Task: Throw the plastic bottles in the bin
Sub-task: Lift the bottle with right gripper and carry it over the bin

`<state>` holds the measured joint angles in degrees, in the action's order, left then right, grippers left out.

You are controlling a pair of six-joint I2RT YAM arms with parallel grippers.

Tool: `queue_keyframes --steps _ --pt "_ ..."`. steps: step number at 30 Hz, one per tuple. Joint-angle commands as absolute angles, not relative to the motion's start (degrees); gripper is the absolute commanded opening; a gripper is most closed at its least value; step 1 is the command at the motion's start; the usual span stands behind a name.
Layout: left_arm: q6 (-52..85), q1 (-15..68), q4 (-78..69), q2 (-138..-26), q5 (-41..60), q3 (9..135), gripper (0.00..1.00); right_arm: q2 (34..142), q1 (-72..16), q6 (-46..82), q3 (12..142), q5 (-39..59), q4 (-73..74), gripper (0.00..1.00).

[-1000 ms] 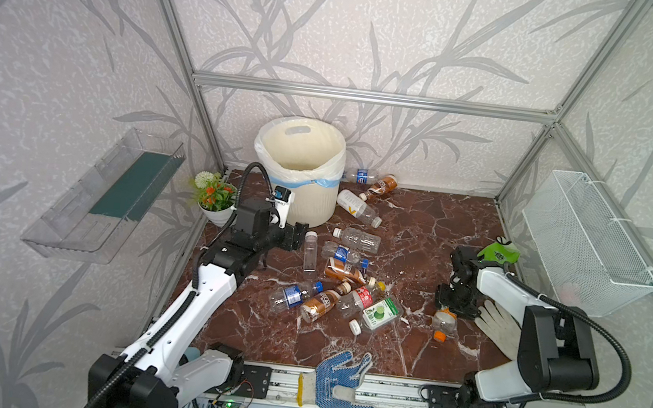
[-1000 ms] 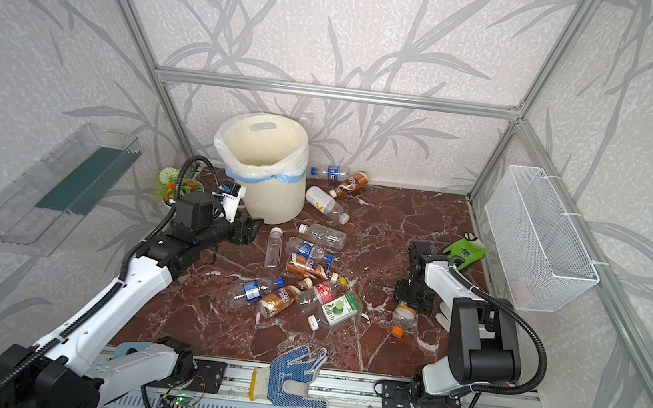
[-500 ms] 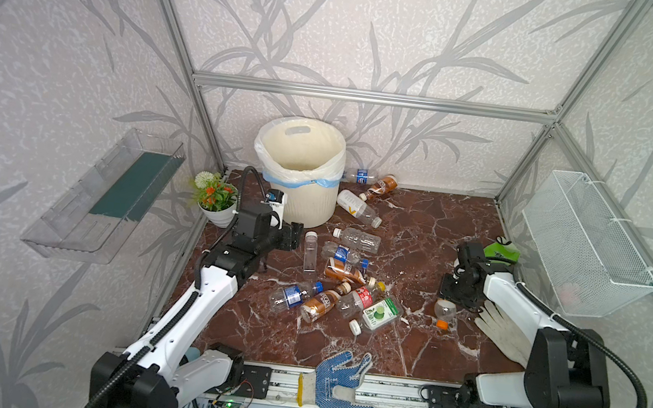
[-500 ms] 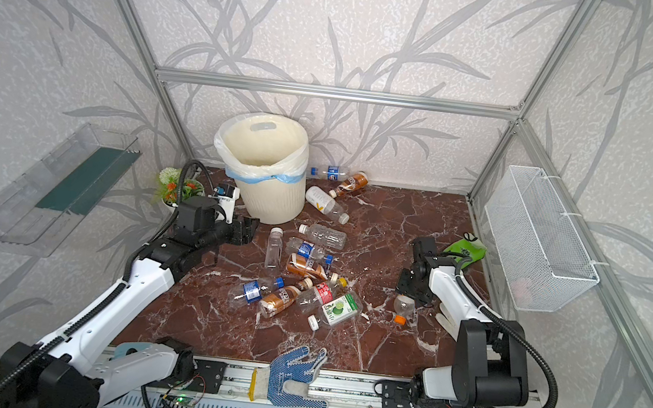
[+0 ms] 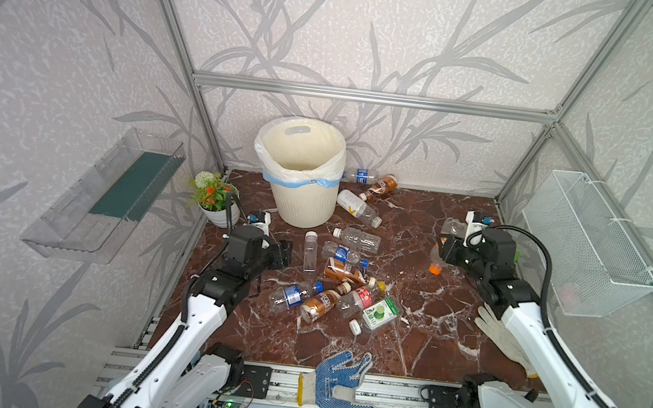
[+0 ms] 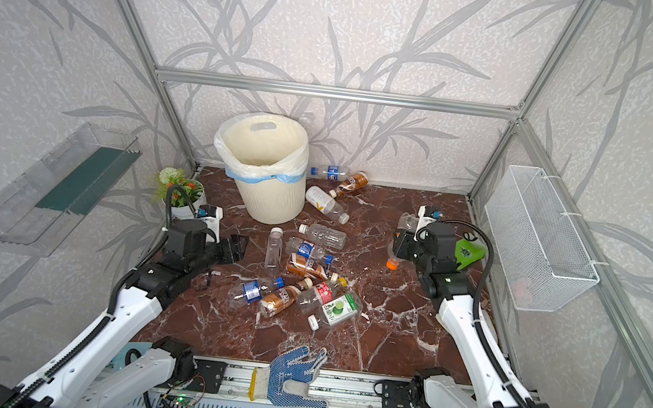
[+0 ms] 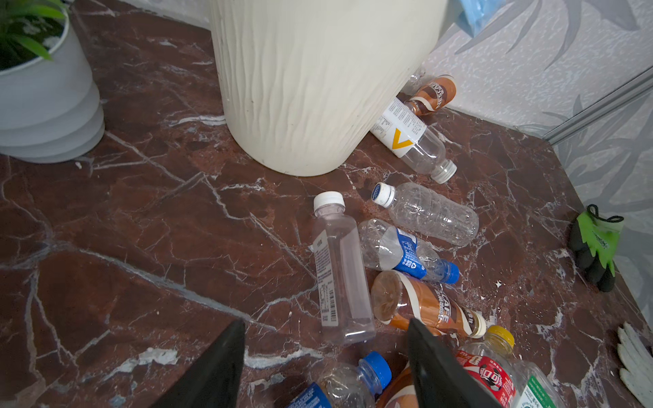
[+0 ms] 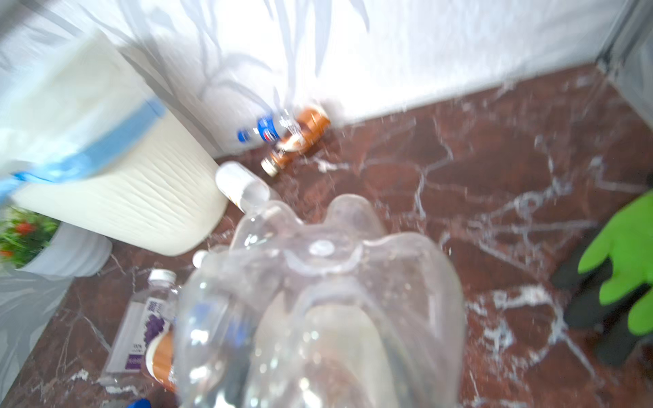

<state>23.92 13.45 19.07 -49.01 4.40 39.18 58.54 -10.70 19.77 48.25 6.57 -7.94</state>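
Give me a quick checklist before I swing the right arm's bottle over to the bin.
1. Grip: right hand shut on orange-capped bottle: ok.
2. Lift: bottle clear of the table: cannot tell.
3. Target: bin upright, mouth open: ok.
4. Other arm: left hand open and empty: ok.
5. Snags: green glove lies apart from the bottle: ok.

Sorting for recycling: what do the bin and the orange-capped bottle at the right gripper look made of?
The bin: cream plastic by its look, matte, with moulded ribs and a handle slot. The orange-capped bottle: thin clear glossy plastic, see-through, with highlights and a moulded lobed base.
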Motion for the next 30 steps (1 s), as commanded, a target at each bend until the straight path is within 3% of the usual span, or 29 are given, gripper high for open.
queue_keyframes --steps 1,9,14,16,18,20,21,22,24,26,30 --pt "26.9 13.4 22.0 -46.9 3.1 37.6 0.72 53.5 -12.0 15.1 48.7 3.8 -0.7 0.47" --pt "23.8 13.4 25.3 -40.9 1.5 36.8 0.72 53.4 -15.0 14.5 55.0 5.4 3.5 0.48" --pt "22.2 13.6 28.7 -39.3 0.4 38.7 0.72 72.2 -26.0 12.5 74.8 5.0 9.1 0.48" --pt "22.1 13.7 28.8 -38.9 0.5 38.9 0.72 85.1 -29.4 12.1 92.2 9.5 6.2 0.48" --pt "21.9 13.8 28.3 -39.0 1.2 38.8 0.72 102.9 -32.0 11.8 119.3 13.2 -5.2 0.47" --pt "21.6 14.0 28.8 -39.7 2.2 39.5 0.72 128.9 -33.0 11.9 166.5 14.7 -27.0 0.52" --pt "21.1 14.2 29.4 -40.1 3.2 40.0 0.72 137.3 -32.3 14.9 180.4 17.8 -27.6 0.59" --pt "20.4 14.5 30.6 -40.6 4.0 40.8 0.72 133.5 -31.0 20.5 170.4 20.3 -21.1 0.72" --pt "18.3 15.3 32.8 -41.4 5.2 42.2 0.72 124.0 -30.8 19.5 150.0 18.8 -11.7 0.83" --pt "15.9 16.4 35.0 -42.3 5.2 43.1 0.72 117.3 -31.5 15.0 135.4 16.3 -6.0 0.87" --pt "11.6 18.2 36.4 -45.0 5.4 44.7 0.73 112.9 -31.0 13.0 128.9 17.6 -6.6 0.89"
